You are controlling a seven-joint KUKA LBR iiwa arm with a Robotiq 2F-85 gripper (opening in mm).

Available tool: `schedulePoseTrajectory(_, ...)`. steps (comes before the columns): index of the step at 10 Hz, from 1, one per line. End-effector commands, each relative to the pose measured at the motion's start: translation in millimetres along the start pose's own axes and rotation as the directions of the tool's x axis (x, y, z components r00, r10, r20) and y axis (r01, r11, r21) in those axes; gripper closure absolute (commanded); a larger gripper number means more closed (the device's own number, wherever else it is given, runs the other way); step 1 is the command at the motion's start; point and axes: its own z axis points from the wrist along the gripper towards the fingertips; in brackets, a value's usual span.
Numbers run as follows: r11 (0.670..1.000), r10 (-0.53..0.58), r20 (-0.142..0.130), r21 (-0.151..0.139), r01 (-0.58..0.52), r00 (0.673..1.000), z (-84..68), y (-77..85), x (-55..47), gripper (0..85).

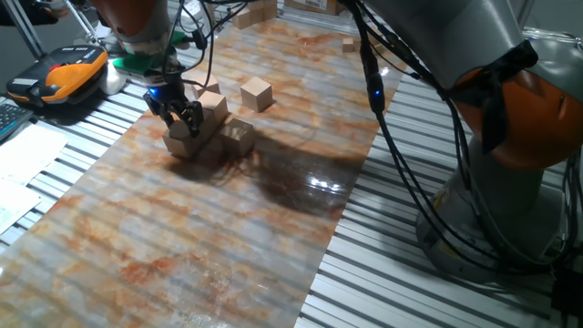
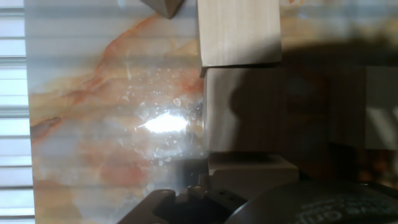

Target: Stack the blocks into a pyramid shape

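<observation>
1. The gripper (image 1: pixel 183 116) sits low at the far left of the marbled worktop (image 1: pixel 228 237), right over the cluster of blocks (image 1: pixel 208 123) being built there.
2. The dark fingers (image 1: pixel 194 117) reach down around the near-left block (image 1: pixel 181 141) of that cluster. Whether they are clamped on it or slack I cannot tell; the fixed view is too small, and the hand view shows only the gripper's dark body at its lower edge, not the tips.
3. The cluster looks like a short row with its blocks all at one level. Another block (image 1: pixel 240 134) sits at the row's right end, with a gap between it and the row.
4. A single loose block (image 1: pixel 257 92) stands apart, further back and to the right of the cluster, with open worktop between them.
5. In the hand view, blocks run in a line along the middle of the frame: a lit one (image 2: pixel 239 31) at the top and a shadowed one (image 2: pixel 249 109) below it, edges touching or nearly so.
6. The relation that matters: the loose block lies beyond and to the right of the fingers, so I judge the next fetch means lifting clear of the row and travelling that way.
7. The pyramid appears partly built; the base and upper tiers are not yet complete.
8. Small wooden pieces (image 1: pixel 349 44) at the worktop's far edge look unrelated.
</observation>
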Motion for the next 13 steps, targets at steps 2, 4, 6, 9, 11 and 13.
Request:
schedulePoseTrajectory(2,1.0,0.002,0.003,0.003,-0.002,1.0,0.0,0.5,-0.5,85.0)
schedulePoseTrajectory(4,1.0,0.002,0.006,0.006,-0.002,1.0,0.1,0.9,-1.0,85.0)
schedulePoseTrajectory(6,1.0,0.003,0.005,0.006,-0.003,1.0,0.1,1.0,-1.7,85.0)
schedulePoseTrajectory(9,1.0,0.008,0.004,0.006,-0.008,1.0,0.7,1.5,-2.5,85.0)
schedulePoseTrajectory(11,1.0,0.008,0.004,0.006,-0.008,1.0,0.9,1.5,-3.0,85.0)
schedulePoseTrajectory(13,1.0,0.003,0.008,0.009,-0.003,1.0,1.5,2.0,-3.5,85.0)
